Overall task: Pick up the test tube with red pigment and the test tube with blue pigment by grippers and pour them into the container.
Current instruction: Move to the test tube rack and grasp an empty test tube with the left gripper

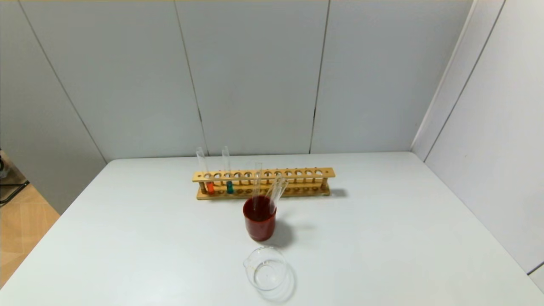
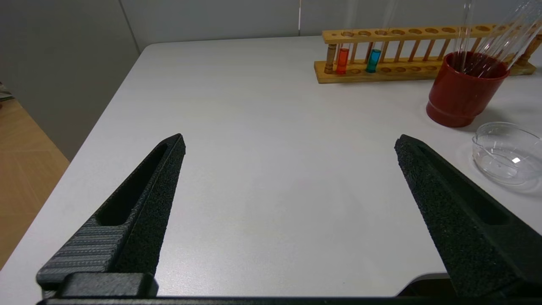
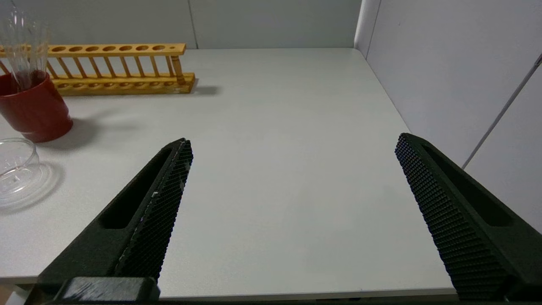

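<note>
Red-pigment test tube (image 1: 209,183) and blue-pigment test tube (image 1: 229,182) stand upright in the rack (image 1: 297,173); left gripper (image 2: 290,142) and right gripper (image 3: 292,142) gape apart.

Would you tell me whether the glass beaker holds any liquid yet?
Empty: the container shows clear glass, no colour inside.

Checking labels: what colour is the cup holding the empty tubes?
Dark red, opaque. The cup shows best in the left wrist view.
</note>
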You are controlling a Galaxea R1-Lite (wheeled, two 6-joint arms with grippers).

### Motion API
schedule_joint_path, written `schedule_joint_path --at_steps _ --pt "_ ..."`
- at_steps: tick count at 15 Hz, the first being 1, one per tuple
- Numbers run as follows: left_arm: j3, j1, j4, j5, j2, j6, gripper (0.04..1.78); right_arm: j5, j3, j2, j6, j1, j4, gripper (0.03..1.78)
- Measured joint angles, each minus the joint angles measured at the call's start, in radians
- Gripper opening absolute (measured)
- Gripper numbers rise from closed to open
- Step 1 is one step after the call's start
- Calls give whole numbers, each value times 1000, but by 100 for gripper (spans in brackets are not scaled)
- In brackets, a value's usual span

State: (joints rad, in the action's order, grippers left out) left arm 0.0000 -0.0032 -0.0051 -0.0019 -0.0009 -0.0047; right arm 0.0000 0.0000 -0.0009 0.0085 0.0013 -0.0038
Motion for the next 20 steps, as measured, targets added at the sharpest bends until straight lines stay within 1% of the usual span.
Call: schedule_joint_path --at_steps 20 --pt "0 0 -1 0 0 -3 175 0 0 0 0 0 0 175"
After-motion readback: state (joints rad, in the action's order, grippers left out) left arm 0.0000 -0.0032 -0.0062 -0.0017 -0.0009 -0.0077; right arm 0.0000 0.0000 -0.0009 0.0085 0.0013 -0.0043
